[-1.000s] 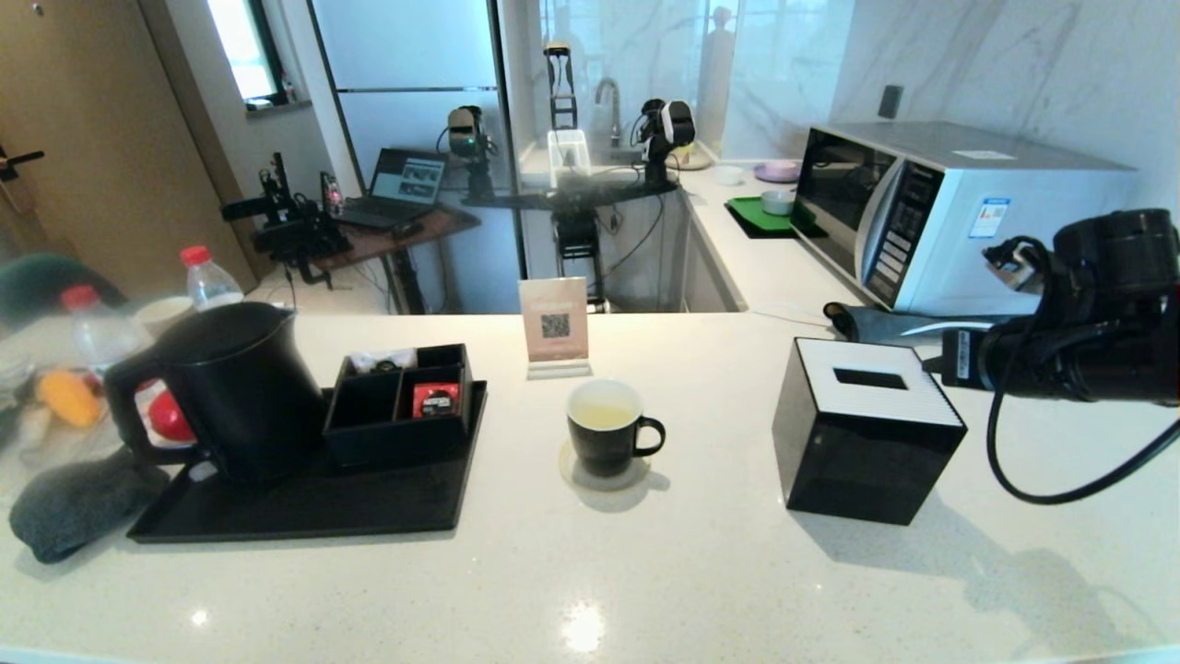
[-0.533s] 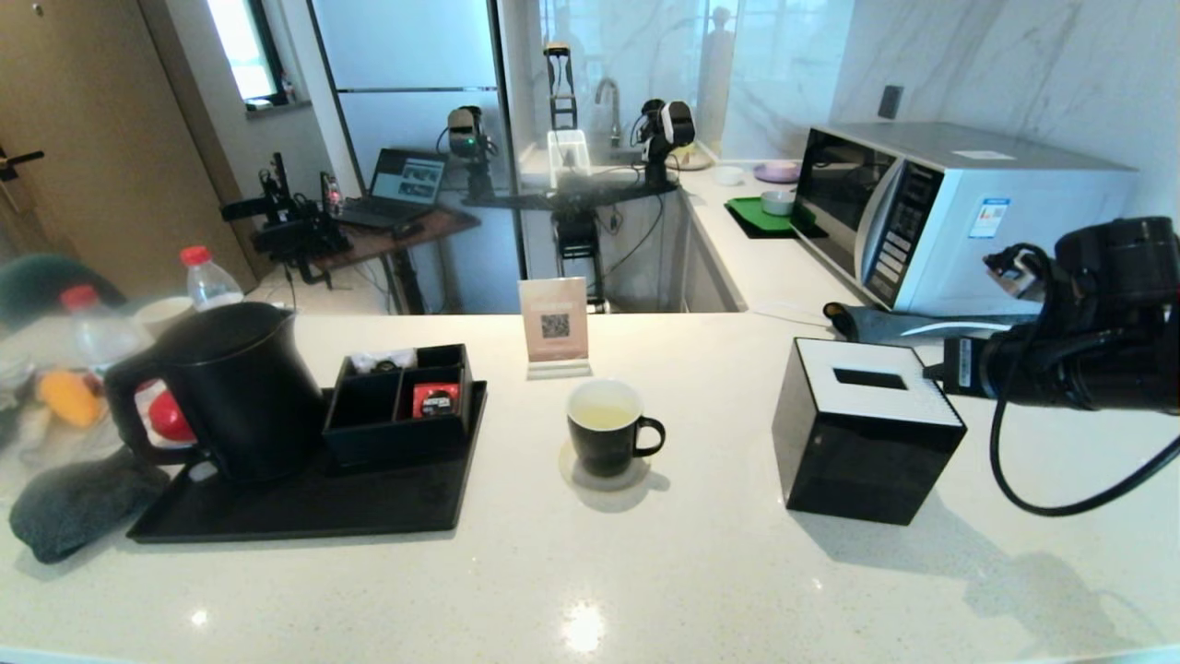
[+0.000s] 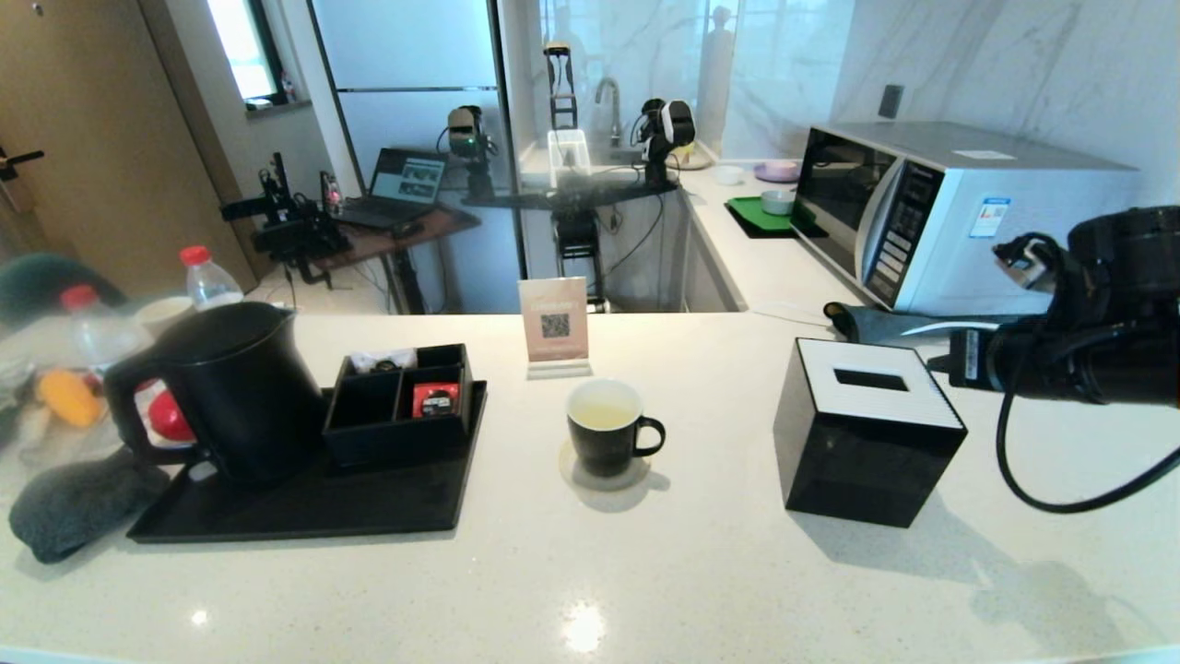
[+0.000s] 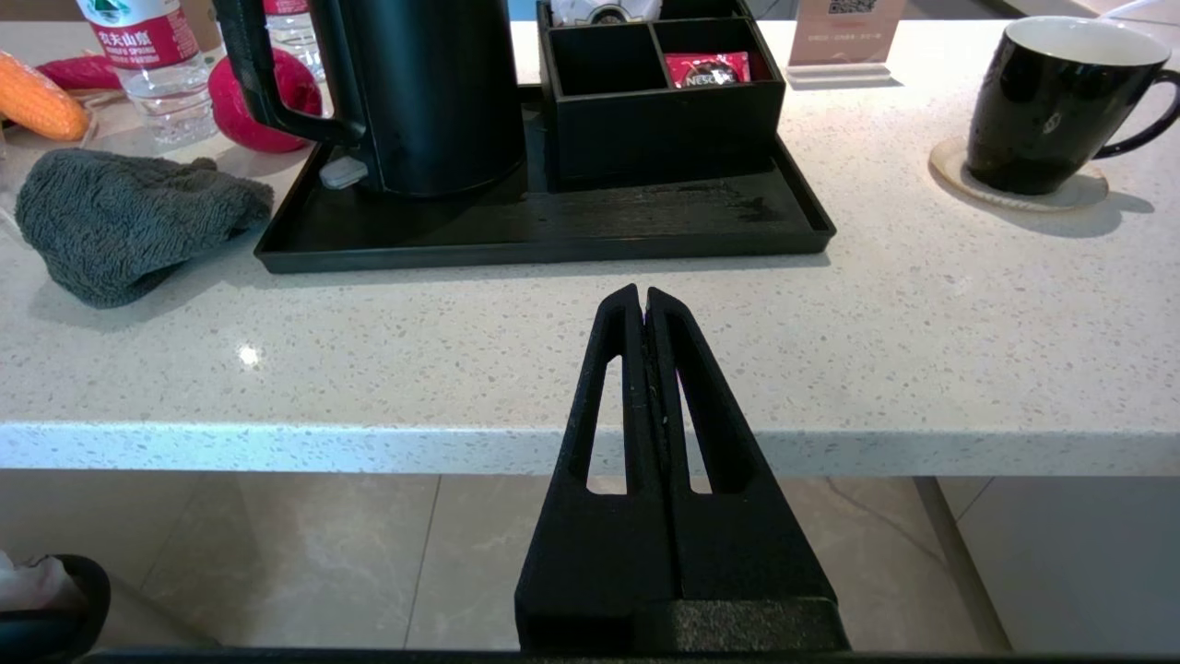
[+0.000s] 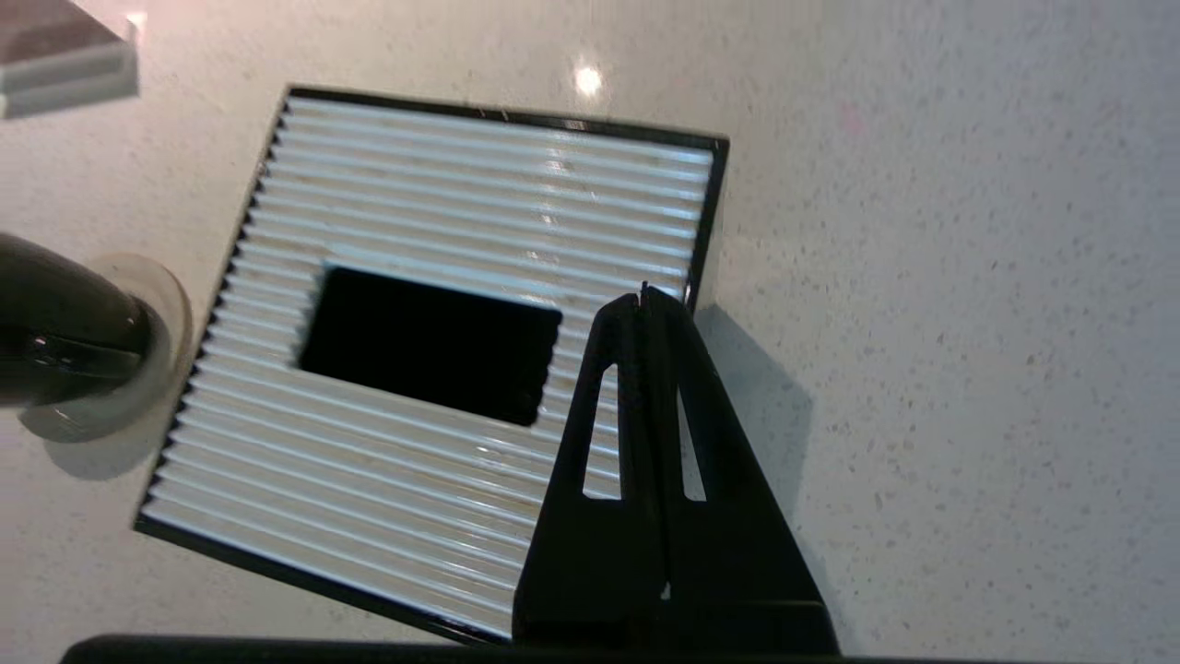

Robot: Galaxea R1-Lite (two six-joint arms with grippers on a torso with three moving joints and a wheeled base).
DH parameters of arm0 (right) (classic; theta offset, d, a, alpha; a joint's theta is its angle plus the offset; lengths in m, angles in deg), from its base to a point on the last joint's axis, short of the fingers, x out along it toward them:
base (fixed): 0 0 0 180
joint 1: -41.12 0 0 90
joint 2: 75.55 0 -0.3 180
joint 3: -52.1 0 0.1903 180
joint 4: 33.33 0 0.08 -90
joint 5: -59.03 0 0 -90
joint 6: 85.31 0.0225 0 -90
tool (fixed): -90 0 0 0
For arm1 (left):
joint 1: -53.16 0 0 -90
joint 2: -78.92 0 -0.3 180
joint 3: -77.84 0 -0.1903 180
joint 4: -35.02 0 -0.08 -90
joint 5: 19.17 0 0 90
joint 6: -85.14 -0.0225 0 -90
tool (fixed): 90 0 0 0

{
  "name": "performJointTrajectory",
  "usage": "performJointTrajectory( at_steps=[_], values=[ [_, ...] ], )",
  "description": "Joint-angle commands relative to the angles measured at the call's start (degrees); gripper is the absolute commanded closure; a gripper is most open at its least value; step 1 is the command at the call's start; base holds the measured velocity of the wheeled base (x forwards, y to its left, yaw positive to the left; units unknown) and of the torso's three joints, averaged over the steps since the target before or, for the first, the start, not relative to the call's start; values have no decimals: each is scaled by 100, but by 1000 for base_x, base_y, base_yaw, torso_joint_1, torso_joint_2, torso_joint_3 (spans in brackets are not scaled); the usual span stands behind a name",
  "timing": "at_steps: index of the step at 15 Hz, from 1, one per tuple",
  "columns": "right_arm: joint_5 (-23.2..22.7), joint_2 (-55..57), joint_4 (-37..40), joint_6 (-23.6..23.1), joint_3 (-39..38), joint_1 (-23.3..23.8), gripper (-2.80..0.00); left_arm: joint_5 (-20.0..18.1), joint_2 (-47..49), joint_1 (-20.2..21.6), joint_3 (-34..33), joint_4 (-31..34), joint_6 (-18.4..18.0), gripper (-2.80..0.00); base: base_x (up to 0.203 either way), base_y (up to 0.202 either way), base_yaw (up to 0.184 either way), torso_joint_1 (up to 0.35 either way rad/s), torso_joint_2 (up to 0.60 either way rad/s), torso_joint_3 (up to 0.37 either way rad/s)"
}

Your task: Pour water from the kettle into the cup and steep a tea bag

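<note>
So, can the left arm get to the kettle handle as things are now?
Probably yes. The left gripper waits shut off the counter's front edge, and bare counter lies between it and the tray. The kettle turns its handle toward the open left side.

- Your countertop (image 3: 645, 572) looks like pale speckled stone, polished enough to throw back lamp glare.
- You see the kettle (image 3: 230, 392) in matt black plastic, with a smooth body.
- The cup (image 3: 608, 433) looks like glossy black ceramic with a cream inside, on a pale matt coaster (image 4: 1019, 189).
- The tissue box (image 3: 867, 429) has shiny black sides and a ribbed white top, directly under your right gripper's (image 5: 645, 300) matt black plastic fingers.
- The tray (image 4: 544, 231) is dull black, scuffed near its middle.
- The grey cloth (image 4: 129, 221) looks fuzzy, like terry.
- The microwave (image 3: 949, 212) has a smooth, silvery casing.
</note>
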Motion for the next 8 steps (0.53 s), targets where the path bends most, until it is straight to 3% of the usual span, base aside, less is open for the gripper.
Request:
performJointTrajectory(
  at_steps=[1, 8],
  values=[
    [-9, -239, -33, 7, 131, -7, 0, 4, -2, 1, 0, 3, 2, 0, 0, 0, 0, 0, 0, 0],
    [20, -1410, -218, -41, 114, -133, 0, 4, -2, 1, 0, 3, 2, 0, 0, 0, 0, 0, 0, 0]
  ],
)
